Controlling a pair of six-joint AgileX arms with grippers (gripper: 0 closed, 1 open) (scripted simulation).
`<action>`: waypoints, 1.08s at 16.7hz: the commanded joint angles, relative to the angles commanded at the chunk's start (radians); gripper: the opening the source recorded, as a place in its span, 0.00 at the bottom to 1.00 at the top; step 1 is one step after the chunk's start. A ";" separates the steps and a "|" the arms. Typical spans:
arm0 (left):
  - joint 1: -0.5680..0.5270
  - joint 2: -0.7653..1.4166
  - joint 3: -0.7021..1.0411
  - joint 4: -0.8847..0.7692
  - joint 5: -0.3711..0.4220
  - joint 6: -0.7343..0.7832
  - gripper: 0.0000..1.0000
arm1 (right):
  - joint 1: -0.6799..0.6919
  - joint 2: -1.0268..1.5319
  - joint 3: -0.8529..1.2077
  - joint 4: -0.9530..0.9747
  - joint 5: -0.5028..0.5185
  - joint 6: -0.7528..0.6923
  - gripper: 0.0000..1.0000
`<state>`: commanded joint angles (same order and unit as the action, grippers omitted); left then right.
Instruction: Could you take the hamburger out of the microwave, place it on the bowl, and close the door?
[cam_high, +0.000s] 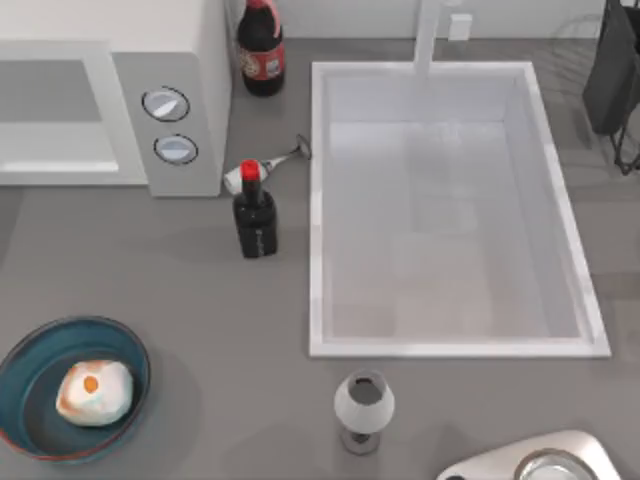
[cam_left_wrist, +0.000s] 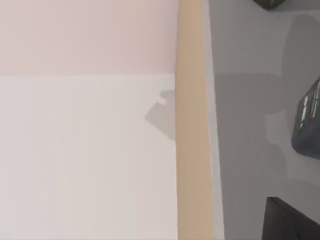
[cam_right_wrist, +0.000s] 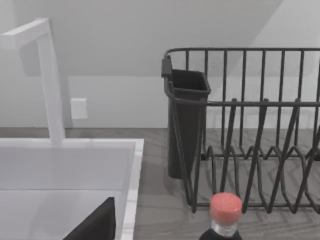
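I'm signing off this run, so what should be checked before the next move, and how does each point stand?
1. Hamburger out of the microwave: ok.
2. Hamburger resting inside the bowl, at the table's front left: ok.
3. Microwave door closed: ok, it looks flush with the front panel.
4. Dark bottle with the red cap standing upright near the microwave's corner: ok.
5. Grey goblet upright in front of the sink: ok.
6. State of either gripper's fingers: cannot tell.
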<state>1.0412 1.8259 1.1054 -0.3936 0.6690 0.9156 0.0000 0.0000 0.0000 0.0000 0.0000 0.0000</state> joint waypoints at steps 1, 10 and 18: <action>0.000 0.009 -0.019 0.022 0.000 0.000 0.00 | 0.000 0.000 0.000 0.000 0.000 0.000 1.00; -0.043 -0.060 -0.104 0.071 -0.020 -0.046 0.00 | 0.000 0.000 0.000 0.000 0.000 0.000 1.00; -0.185 -0.304 -0.404 0.208 -0.091 -0.200 0.00 | 0.000 0.000 0.000 0.000 0.000 0.000 1.00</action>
<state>0.8565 1.5221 0.7018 -0.1855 0.5782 0.7153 0.0000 0.0000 0.0000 0.0000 0.0000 0.0000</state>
